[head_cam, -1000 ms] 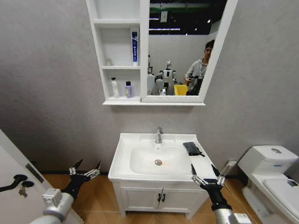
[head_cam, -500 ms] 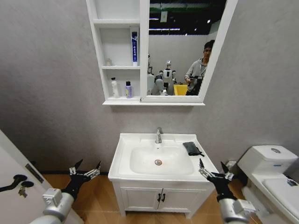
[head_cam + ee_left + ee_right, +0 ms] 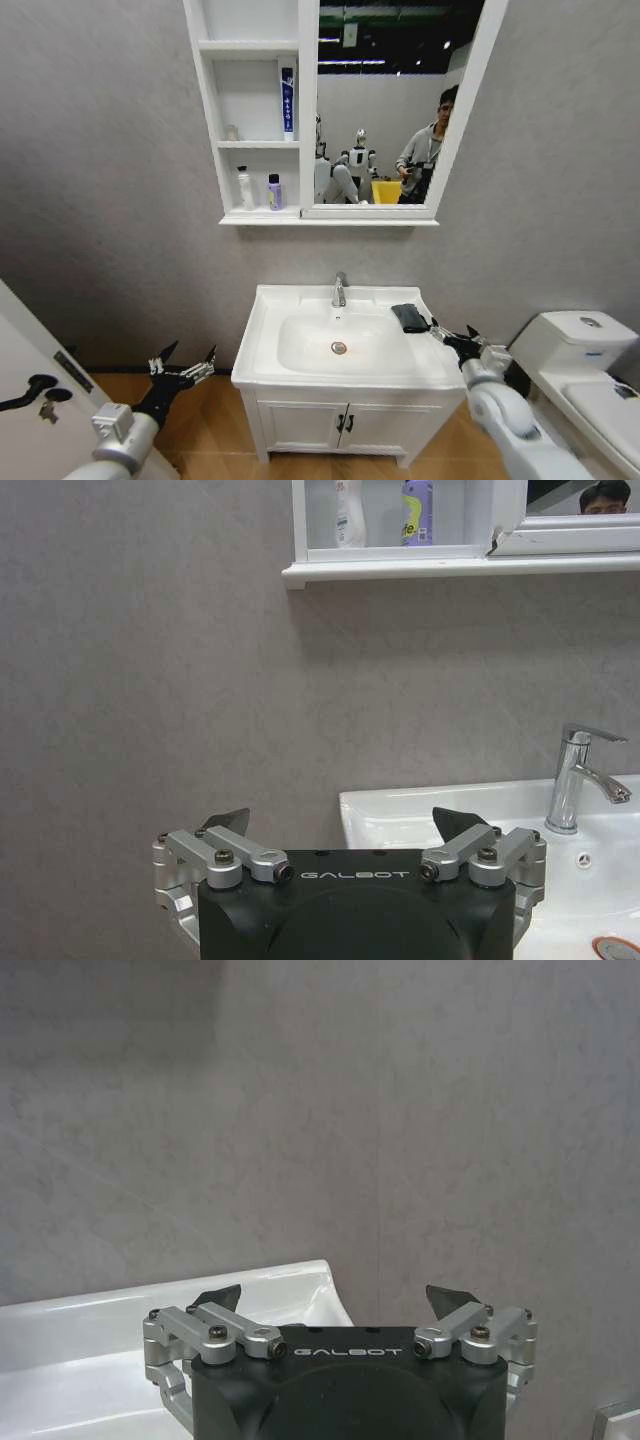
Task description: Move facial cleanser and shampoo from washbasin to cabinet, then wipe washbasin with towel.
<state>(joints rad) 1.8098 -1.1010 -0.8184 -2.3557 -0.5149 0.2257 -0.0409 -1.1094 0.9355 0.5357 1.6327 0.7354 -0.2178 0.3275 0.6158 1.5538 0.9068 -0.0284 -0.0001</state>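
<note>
Right gripper (image 3: 453, 337), fingers spread wide and holding nothing, hovers at the right edge of the white rectangular ceramic washbasin (image 3: 262, 340), just beside the small dark grey folded towel (image 3: 410, 317) that lies on the flat rim near the back right corner. From this gripper the towel sits toward the basin's centre and slightly back, its long axis running roughly front to back along the rim, so the right arm is plainly the nearer one for picking it up. Left gripper (image 3: 180, 369), likewise open and empty, hangs low off the washbasin's left edge, well apart from the towel. On the bottom open shelf of the white wall-hung cabinet (image 3: 208, 110) with its framed mirror stand a white bottle (image 3: 245, 189) and a small purple bottle (image 3: 273, 192); their labels are too small to read. The short chrome tap (image 3: 340, 290) rises at the middle of the back rim.
</note>
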